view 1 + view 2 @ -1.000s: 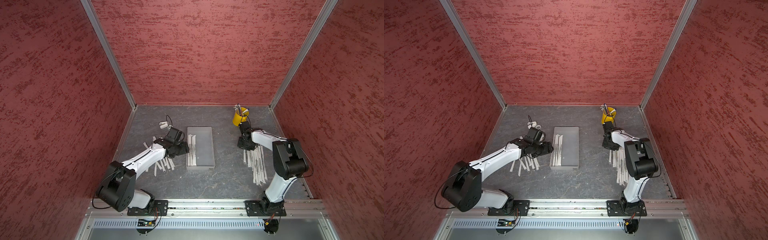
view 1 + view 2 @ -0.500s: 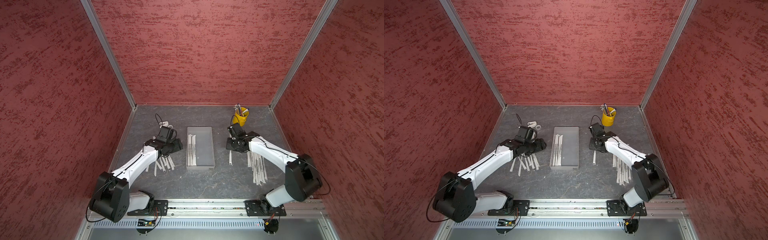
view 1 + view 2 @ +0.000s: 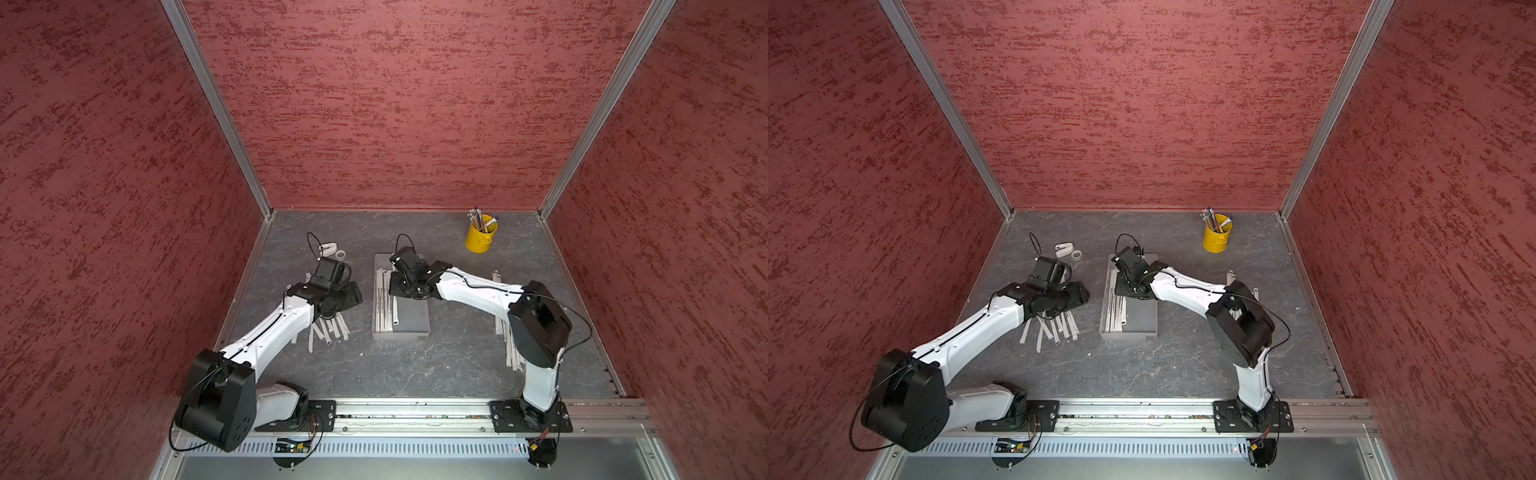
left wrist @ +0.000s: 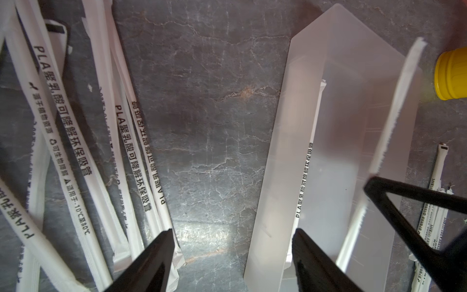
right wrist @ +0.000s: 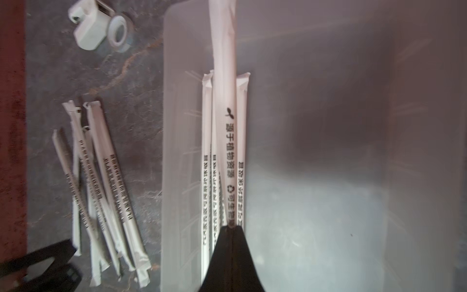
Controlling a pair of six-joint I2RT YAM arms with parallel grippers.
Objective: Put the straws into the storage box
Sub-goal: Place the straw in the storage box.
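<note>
Enclosure (image 3: 395, 104): red textured walls are closing in three sides of the workspace.
Table (image 3: 415, 374): a grey stone-patterned surface is carrying everything.
Left arm (image 3: 270, 332): it is reaching in above the loose straws.
Right arm (image 3: 478, 291): it is stretching across so that its wrist is hanging over the storage box.
Storage box (image 3: 413, 320): a translucent whitish tray is lying mid-table, between the two arms, with its long sides running away from the arm bases.
Loose straws (image 3: 328, 328): a fanned pile of white printed wrappers is lying on the table beside the box, under the left wrist; a second pile (image 3: 511, 340) is lying by the right arm's base, partly hidden.
Boxed straws (image 3: 384, 303): a few are lying lengthwise along the box wall nearest the left arm.
Left gripper (image 4: 232, 231): its fingers are standing wide apart, holding nothing, over bare table between the pile and the box.
Right gripper (image 5: 231, 227): its fingers are pinching a held straw (image 5: 223, 75) near its middle, which is pointing along the box above the boxed ones.
Yellow cup (image 3: 480, 239): it is standing upright near the back wall, holding pens (image 3: 478, 218).
Tape dispenser (image 3: 330, 249): it is sitting behind the left gripper.
</note>
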